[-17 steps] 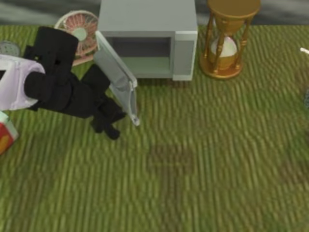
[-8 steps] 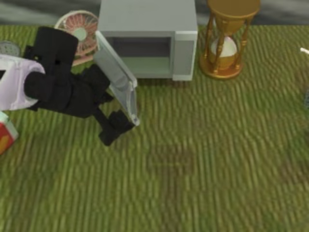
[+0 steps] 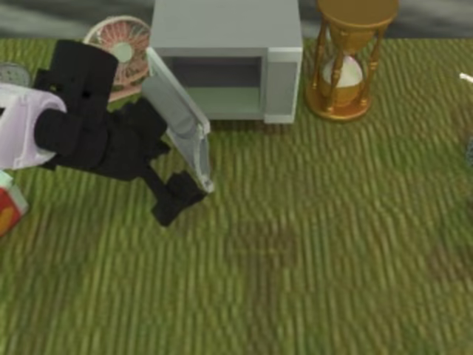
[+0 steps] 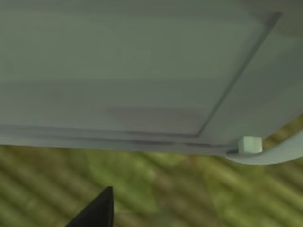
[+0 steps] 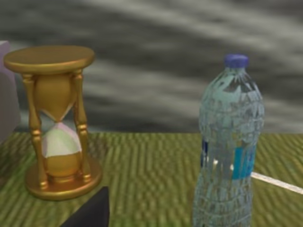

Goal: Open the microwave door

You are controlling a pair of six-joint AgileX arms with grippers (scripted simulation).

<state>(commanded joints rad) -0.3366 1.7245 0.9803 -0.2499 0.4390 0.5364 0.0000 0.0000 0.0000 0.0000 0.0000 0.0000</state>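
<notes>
**Q:** Where do you stand on the door?

**A:** Starting at the left of the worktop (image 3: 310,281): my left gripper (image 3: 179,194) is low, just beside the free edge of the microwave door (image 3: 174,118). The door is already swung well out from the microwave (image 3: 225,52), hinged at its left, and its panel runs from the hinge, up and away from my gripper, down to the handle corner right next to my fingers. From above I cannot tell whether my fingers are spread or pressed together, or whether they pinch the edge. The wrist camera shows the door's face filling the upper part of the view and one dark fingertip (image 4: 97,213) beneath it.

**Q:** How do you finish this well?

**A:** I judge the door past halfway, the cavity showing. I'd follow the hinge's arc, not pull straight, so the edge doesn't slip off my fingers and the microwave doesn't drag. The pink fan (image 3: 122,41) sits beyond my arm, behind the door; a wider swing could knock it.

**Q:** And further right?

**A:** The hourglass (image 3: 346,63) stands beside the microwave, well away from my gripper. My right gripper (image 5: 90,213) is parked off to the right, near a water bottle (image 5: 229,146).
</notes>
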